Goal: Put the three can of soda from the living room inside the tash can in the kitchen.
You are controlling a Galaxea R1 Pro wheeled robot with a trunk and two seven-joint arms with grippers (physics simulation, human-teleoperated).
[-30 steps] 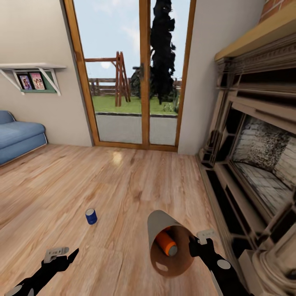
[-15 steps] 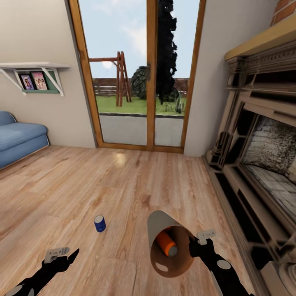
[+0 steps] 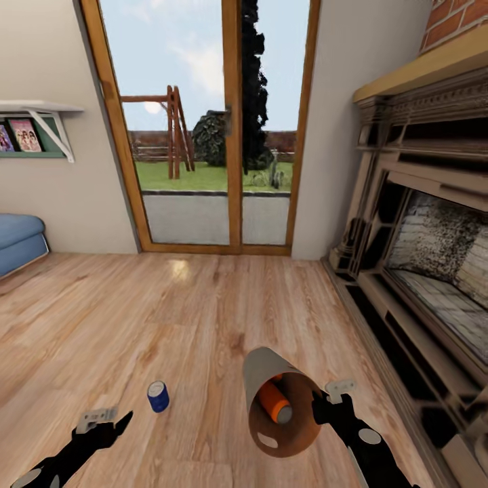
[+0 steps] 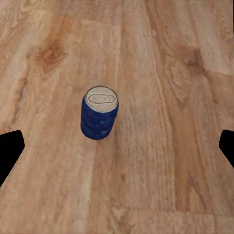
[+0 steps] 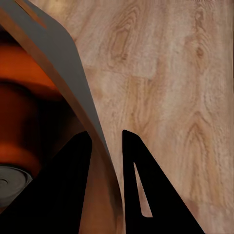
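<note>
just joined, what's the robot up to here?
It's collecting soda cans in the living room. The right gripper is shut on the rim of the trash can, held tipped with its opening toward the camera; an orange can lies inside. A blue can stands upright on the wood floor, ahead of the left gripper, which is open and holding nothing. In the left wrist view, the blue can sits between the spread fingers, not touched.

No legible text, label, brand or number found. Blue can point(image 4: 99, 113): plain wrap, grey top with pull-tab outline only. Orange can point(image 3: 274, 401) in bin point(image 3: 261, 369): no markings. Shelf pictures point(image 3: 24, 134): too small to read.
</note>
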